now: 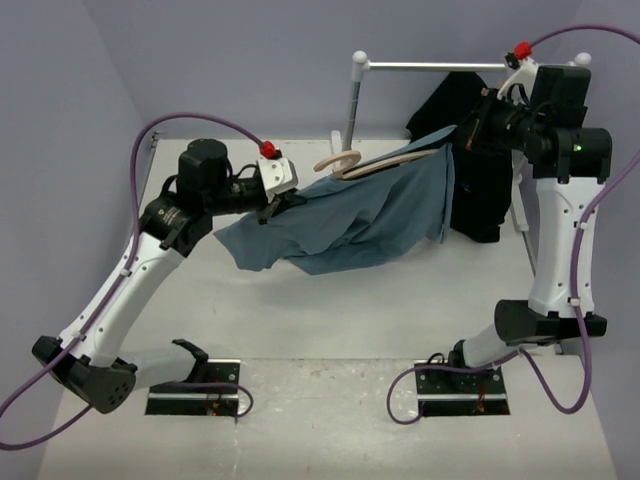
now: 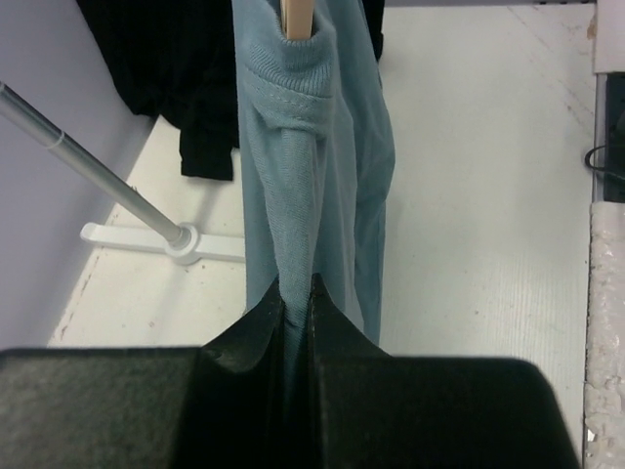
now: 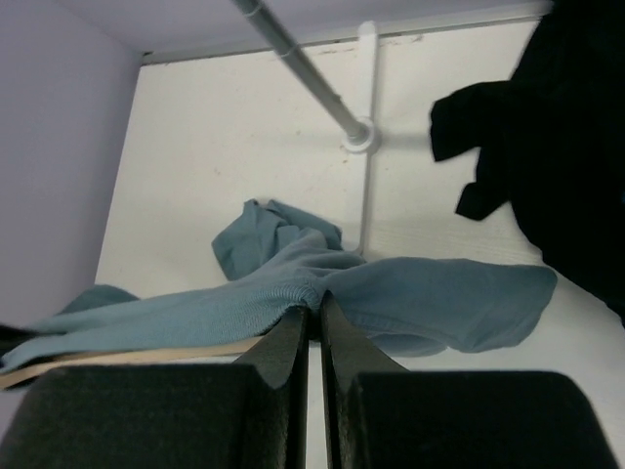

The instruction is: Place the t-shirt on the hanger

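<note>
The slate-blue t-shirt (image 1: 370, 210) hangs stretched in the air between both grippers, over the beige hanger (image 1: 385, 160), whose hook (image 1: 338, 162) pokes out at the left. My left gripper (image 1: 283, 205) is shut on the shirt's left end; in the left wrist view its jaws pinch a bunched fold of the t-shirt (image 2: 293, 244) below the hanger's tip (image 2: 297, 18). My right gripper (image 1: 458, 138) is shut on the t-shirt's ribbed edge (image 3: 322, 293) at the hanger's right end, with the hanger bar (image 3: 127, 354) just below the cloth.
A white clothes rail (image 1: 430, 66) with an upright post (image 1: 352, 100) stands at the back. A black garment (image 1: 480, 180) hangs from it at the right, close behind my right gripper. The rail's foot (image 3: 363, 137) rests on the white table (image 1: 330, 320).
</note>
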Controlling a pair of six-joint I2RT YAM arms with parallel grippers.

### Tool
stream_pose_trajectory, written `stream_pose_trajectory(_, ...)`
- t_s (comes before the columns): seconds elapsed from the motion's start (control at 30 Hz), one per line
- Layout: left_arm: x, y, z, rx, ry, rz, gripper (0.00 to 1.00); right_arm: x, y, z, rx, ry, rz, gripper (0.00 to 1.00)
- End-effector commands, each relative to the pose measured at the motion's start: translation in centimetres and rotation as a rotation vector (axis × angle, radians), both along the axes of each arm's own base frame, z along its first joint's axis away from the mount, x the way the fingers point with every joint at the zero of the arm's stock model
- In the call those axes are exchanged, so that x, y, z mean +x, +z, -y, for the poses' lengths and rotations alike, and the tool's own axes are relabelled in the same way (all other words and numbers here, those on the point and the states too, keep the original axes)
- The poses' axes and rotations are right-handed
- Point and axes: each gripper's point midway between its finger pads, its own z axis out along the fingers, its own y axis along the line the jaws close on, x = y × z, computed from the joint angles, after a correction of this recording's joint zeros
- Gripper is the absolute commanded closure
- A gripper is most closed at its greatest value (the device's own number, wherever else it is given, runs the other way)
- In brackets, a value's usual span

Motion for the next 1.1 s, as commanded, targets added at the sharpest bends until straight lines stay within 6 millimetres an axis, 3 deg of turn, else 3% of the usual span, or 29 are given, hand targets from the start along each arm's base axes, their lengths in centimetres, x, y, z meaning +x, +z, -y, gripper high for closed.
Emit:
stream_pose_trajectory(0.0, -0.3, 0.2, 0.4, 0.03, -0.035, -0.049, 1.0, -0.1, 2.9, -3.6, -0.051, 0.119, 0.133, 1.0)
stream_pose_trajectory(0.03, 0.4, 0.3, 0.9, 0.049, -0.03, -0.076, 1.0, -0.7, 3.3, -6.0, -0.056, 0.188, 0.138, 1.0)
stream_pose_trajectory(0.1, 0.7, 1.0, 2.0, 0.046, -0.068, -0.102, 1.0, -1.1, 3.1, -8.4, -0.045, 0.233, 0.122, 1.0)
stream_pose_trajectory(0.27, 2.5, 3.3, 2.7, -0.012, -0.023, -0.091, 1.0, -1.7, 0.1, -12.6, -0.039, 0.294, 0.045, 0.95)
stream_pose_trajectory(0.37, 4.8, 3.6, 1.8, -0.032, 0.121, -0.097, 1.0, -2.2, -1.8, -12.2, -0.063, 0.234, 0.014, 0.91)
stream_pose_trajectory(0.43, 5.7, 3.3, 0.9, -0.057, 0.204, -0.125, 1.0, -2.2, -2.1, -11.5, -0.043, 0.176, 0.04, 0.79)
stream_pose_trajectory(0.5, 5.0, 2.8, 1.1, -0.091, 0.167, -0.141, 1.0, -2.3, -1.7, -11.9, -0.009, 0.183, 0.069, 0.59)
stream_pose_trajectory(0.63, 3.1, 1.0, 1.7, -0.115, 0.031, -0.203, 1.0, -3.0, -1.3, -10.7, -0.053, 0.21, 0.066, 0.47)
stream_pose_trajectory(0.73, 2.1, -1.0, 2.0, -0.086, -0.118, -0.302, 1.0, -4.4, -1.4, -8.6, -0.103, 0.293, 0.112, 0.41)
stream_pose_trajectory(0.77, 1.0, -0.8, 2.3, -0.098, -0.206, -0.311, 1.0, -5.6, -0.2, -8.9, -0.111, 0.376, 0.21, 0.37)
stream_pose_trajectory(0.83, -1.1, -0.8, 2.9, -0.128, -0.362, -0.355, 1.0, -6.5, -0.7, -9.9, -0.134, 0.511, 0.313, 0.31)
stream_pose_trajectory(0.87, -1.2, -1.0, 2.9, -0.128, -0.384, -0.349, 1.0, -8.0, -0.7, -10.7, -0.101, 0.584, 0.33, 0.26)
stream_pose_trajectory(0.9, -2.0, -0.6, 3.1, -0.149, -0.454, -0.345, 1.0, -9.2, 0.4, -11.6, -0.085, 0.669, 0.418, 0.21)
stream_pose_trajectory(1.07, -1.3, -0.8, 3.7, -0.17, -0.483, -0.399, 1.0, -10.1, 1.2, -13.8, -0.004, 0.85, 0.446, 0.21)
